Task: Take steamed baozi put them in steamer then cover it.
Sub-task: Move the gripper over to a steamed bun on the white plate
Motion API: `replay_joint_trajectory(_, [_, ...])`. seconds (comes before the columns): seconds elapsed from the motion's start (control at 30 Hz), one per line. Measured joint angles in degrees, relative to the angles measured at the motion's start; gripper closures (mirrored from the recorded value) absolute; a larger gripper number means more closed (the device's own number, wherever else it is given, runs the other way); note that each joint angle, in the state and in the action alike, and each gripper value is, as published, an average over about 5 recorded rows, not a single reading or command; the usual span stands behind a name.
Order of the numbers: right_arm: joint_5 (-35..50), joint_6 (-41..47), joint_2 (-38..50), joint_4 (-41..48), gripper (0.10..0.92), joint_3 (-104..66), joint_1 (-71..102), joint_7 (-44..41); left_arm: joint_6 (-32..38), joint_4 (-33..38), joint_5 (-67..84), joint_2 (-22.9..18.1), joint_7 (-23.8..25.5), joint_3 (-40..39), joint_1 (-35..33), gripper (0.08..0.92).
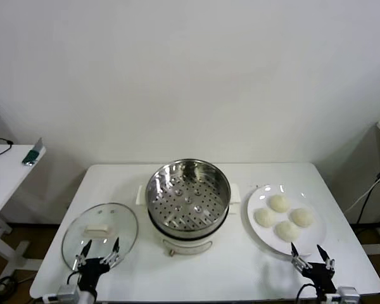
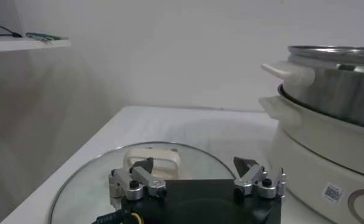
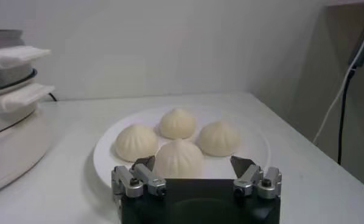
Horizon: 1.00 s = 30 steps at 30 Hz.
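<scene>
Both pincers wait low at the bottom of the head view, jaws spread and holding nothing: the left pincer (image 1: 98, 251) at lower left, over the near edge of the glass cover (image 1: 100, 235), and the right pincer (image 1: 311, 258) at lower right, just short of the white plate (image 1: 256, 229) carrying four steamed baozi (image 1: 279, 203). Between them, mid-frame, the steamer (image 1: 187, 197) stands uncovered and bare on the white surface (image 1: 240, 269), ready to be loaded.

From the left wrist view, the left pincer (image 2: 197, 176) gapes toward the cover's white handle (image 2: 151, 159), likely staged for covering later.

From the right wrist view, the right pincer (image 3: 194, 171) frames the nearest bun (image 3: 178, 157), probably the first pick.
</scene>
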<state>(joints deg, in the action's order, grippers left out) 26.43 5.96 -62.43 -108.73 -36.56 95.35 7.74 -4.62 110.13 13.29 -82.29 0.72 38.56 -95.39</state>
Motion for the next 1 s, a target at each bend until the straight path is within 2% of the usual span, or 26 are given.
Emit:
replay_joint_trajectory(0.23, [-1.3,6.8,4.7,1.7,0.203,1.2,-10.4,-1.7,0.2,0.7,0.6,0.7,0.0,0.0,-0.4,0.177])
replay_joint_trajectory(0.47, [-3.1,14.0,14.6,8.8,0.203,12.2,-30.1,-7.7,0.5,1.6,1.2,1.2,0.0,-0.2,-0.8,0.177])
replay_joint_trajectory(0.7, [-7.9,13.9,24.0,18.9,0.203,35.2,-55.8,-24.0,0.6,2.4,1.4,1.4,0.1,-0.2,-1.0,0.177])
replay_joint_trajectory(1.0, [-15.5,3.4,27.5,32.6,0.203,69.5,-89.3,-49.5,0.7,2.6,1.5,1.2,0.1,0.2,-0.9,0.177])
